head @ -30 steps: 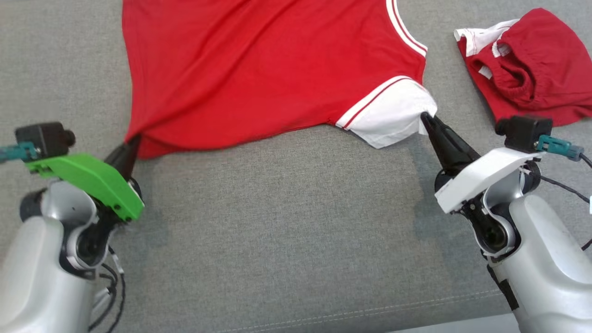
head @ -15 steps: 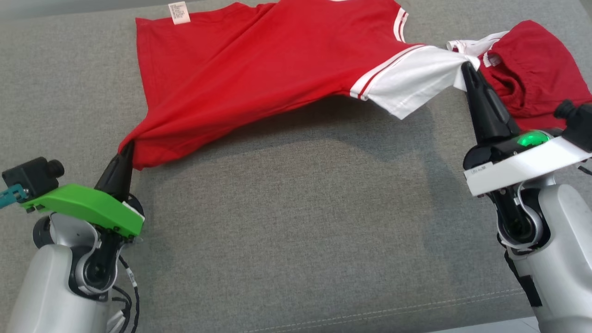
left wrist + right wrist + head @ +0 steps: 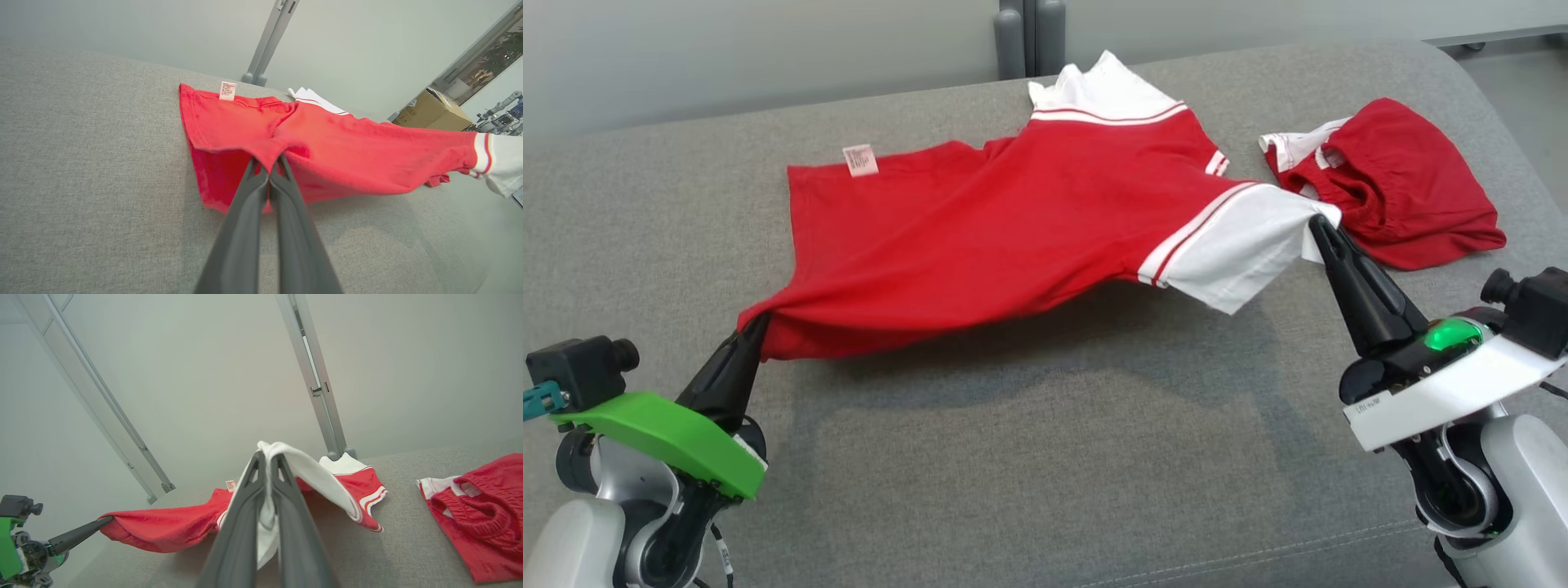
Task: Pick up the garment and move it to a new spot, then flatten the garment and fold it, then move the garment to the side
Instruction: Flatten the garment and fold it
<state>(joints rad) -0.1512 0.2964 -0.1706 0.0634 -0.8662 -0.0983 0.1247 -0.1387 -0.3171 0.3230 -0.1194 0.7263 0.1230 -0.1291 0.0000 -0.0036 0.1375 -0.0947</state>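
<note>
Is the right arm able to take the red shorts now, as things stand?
Probably not yet: the shorts lie close, but the right gripper is shut on the shirt's white sleeve.

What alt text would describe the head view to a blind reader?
A red T-shirt is held stretched over a grey cushion, the left gripper pinching a red corner and the right gripper its white sleeve. Crumpled red shorts lie nearby.
</note>
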